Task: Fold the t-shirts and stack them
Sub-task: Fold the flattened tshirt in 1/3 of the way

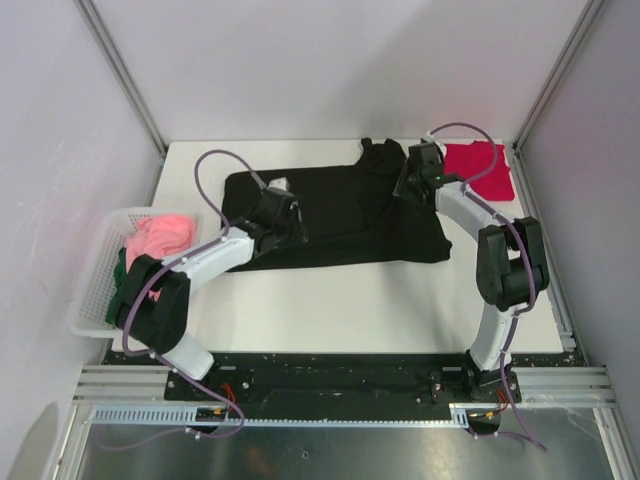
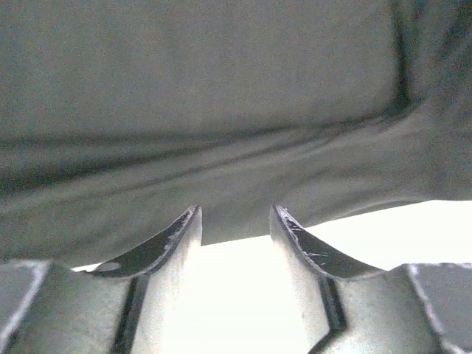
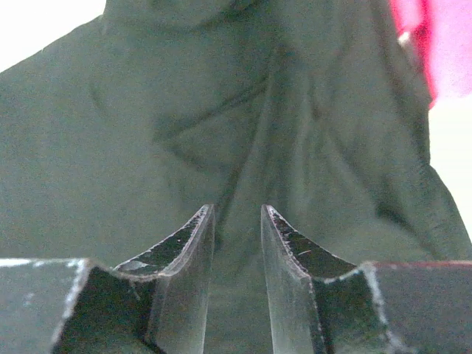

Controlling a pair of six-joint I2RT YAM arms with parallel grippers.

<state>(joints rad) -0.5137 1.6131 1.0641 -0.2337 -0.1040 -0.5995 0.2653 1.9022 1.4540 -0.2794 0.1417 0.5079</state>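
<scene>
Ok so from my side outward: nearest me is a bare strip of white table (image 1: 350, 310), and off to my left sits the white lattice basket (image 1: 95, 290) with a pink garment (image 1: 160, 232) on top and a dark green one (image 1: 120, 265) tucked under it. Then comes the black t-shirt (image 1: 350, 215), laid out flat-ish with its long axis running left to right across the table, so each arm gets one end. My left pincer (image 2: 234, 217) is over the left end. Its fingers are spread with nothing in them, bare table shows right under the tips, and the shirt's edge lies just ahead of them. My right pincer (image 3: 237, 210) is further out over the right end, up by what looks like the collar. It's parted too, with a narrower gap, wrinkled black cloth straight below and ahead, and nothing pinched as far as I can tell. I reckon the next grab hinges on that near-left edge, and the left arm is clearly the closer one. Farthest back, at the right corner, the crimson t-shirt (image 1: 482, 170) lies just beside the black one. No brands, labels or writing I can read anywhere.
</scene>
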